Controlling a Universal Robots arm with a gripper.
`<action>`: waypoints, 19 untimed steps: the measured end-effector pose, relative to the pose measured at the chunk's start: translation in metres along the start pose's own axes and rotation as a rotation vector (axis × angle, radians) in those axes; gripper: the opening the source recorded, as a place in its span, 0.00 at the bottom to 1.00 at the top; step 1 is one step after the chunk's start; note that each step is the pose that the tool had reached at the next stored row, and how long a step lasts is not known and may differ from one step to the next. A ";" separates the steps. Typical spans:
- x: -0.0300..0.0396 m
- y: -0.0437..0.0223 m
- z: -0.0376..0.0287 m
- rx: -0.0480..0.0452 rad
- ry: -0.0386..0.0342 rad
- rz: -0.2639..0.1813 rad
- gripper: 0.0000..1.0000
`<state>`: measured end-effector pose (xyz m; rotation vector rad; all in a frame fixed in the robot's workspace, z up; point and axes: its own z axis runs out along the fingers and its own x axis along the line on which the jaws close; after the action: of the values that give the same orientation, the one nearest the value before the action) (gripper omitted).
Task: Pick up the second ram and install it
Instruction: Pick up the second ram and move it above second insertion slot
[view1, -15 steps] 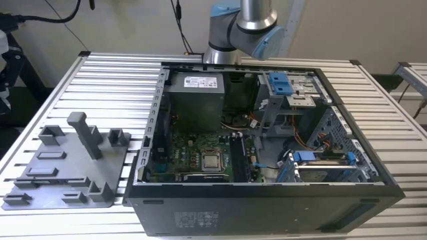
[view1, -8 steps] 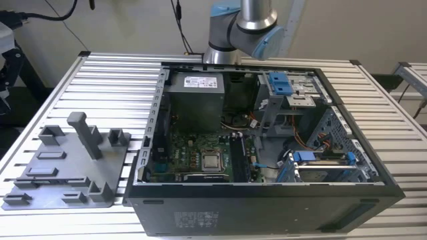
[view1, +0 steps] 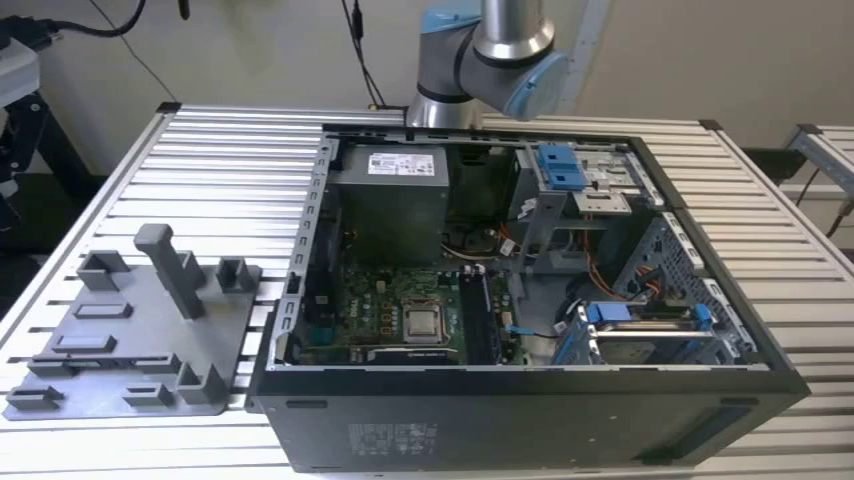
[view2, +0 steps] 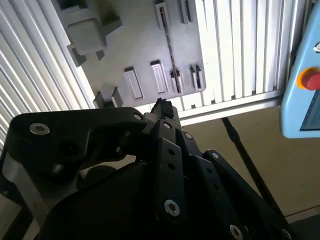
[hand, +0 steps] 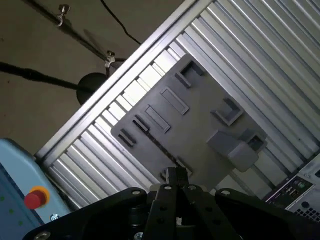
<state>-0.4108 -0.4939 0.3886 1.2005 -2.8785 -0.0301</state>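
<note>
The second ram (view2: 170, 47) appears as a thin dark strip standing on edge in the grey fixture plate (view2: 145, 55). In the exterior view that plate (view1: 134, 330) lies on the slatted table, at the view's left of the open computer case (view1: 534, 410). My gripper (view2: 162, 107) hangs high above the plate with its black fingers drawn together and nothing visible between them. In the first wrist view the gripper (hand: 176, 175) points down at the plate's (hand: 195, 120) near edge. Inside the case, the black memory slots (view1: 478, 320) run beside the silver processor (view1: 424, 322).
A tall grey post (view1: 167, 265) and several small holders rise from the fixture plate. The case holds a power supply (view1: 390, 200) and blue drive clips (view1: 561, 168). A light blue pendant with a red button (view2: 307, 80) stands off the table's edge. Cables cross the floor.
</note>
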 end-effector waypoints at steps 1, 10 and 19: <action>0.0000 0.0000 0.0000 0.0003 0.0005 -0.011 0.11; 0.0000 0.0000 -0.0002 0.0005 0.0016 -0.038 0.11; 0.0001 0.0000 -0.0002 0.0024 0.0047 -0.126 0.11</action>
<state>-0.4109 -0.4939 0.3888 1.3783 -2.7954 -0.0259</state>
